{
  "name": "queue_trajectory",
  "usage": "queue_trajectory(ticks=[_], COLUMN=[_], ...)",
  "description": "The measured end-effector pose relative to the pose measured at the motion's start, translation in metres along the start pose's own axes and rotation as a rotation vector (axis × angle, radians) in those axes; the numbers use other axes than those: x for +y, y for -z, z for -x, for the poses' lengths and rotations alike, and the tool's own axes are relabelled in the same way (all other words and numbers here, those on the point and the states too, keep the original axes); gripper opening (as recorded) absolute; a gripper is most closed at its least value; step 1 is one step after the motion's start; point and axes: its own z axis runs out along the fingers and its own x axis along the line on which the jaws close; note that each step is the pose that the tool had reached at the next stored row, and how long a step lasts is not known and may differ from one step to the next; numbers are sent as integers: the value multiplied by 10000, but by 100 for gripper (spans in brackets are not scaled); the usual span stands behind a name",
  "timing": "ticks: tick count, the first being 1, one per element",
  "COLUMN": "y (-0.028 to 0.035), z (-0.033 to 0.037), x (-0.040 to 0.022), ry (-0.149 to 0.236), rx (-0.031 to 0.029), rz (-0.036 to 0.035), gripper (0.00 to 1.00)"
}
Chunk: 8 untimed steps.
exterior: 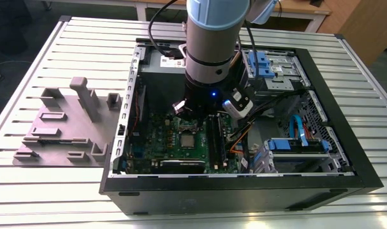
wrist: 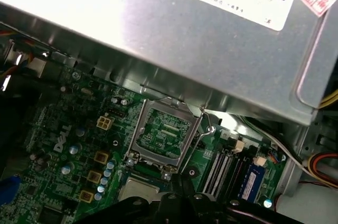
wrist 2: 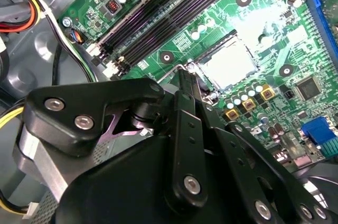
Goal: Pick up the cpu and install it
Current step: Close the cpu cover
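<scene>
Cpu (exterior: 188, 140) on motherboard (exterior: 152, 134), memory slots (exterior: 214, 138) beside, arm (exterior: 212, 43) overhead

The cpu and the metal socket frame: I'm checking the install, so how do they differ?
The cpu is a solid silvery square; the socket frame is an open metal rectangle with the green motherboard showing through its middle. The cpu lies flat on the board; the socket frame sits beside it, not closed over it. Both look metallic and sit on that motherboard.
</scene>
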Motion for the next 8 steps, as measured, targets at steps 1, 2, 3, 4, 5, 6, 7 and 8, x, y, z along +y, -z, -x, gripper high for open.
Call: queue_trajectory(ticks=[1, 2, 3, 4, 5, 6, 7, 8], y=[-1, -2, -2, -2, -3, -3, -3, -3], z=[8, 16, 27, 39, 53, 67, 75, 75], x=[-1, -4, -8, -13, -18, -23, -26, -26], ry=[0, -1, 0, 0, -1, -1, 0, 0], rx=[0, 0, 0, 0, 0, 0, 0, 1], rz=[1, 1, 1, 1, 1, 1, 0, 0], gripper=[10, 10, 10, 10, 10, 10, 10, 10])
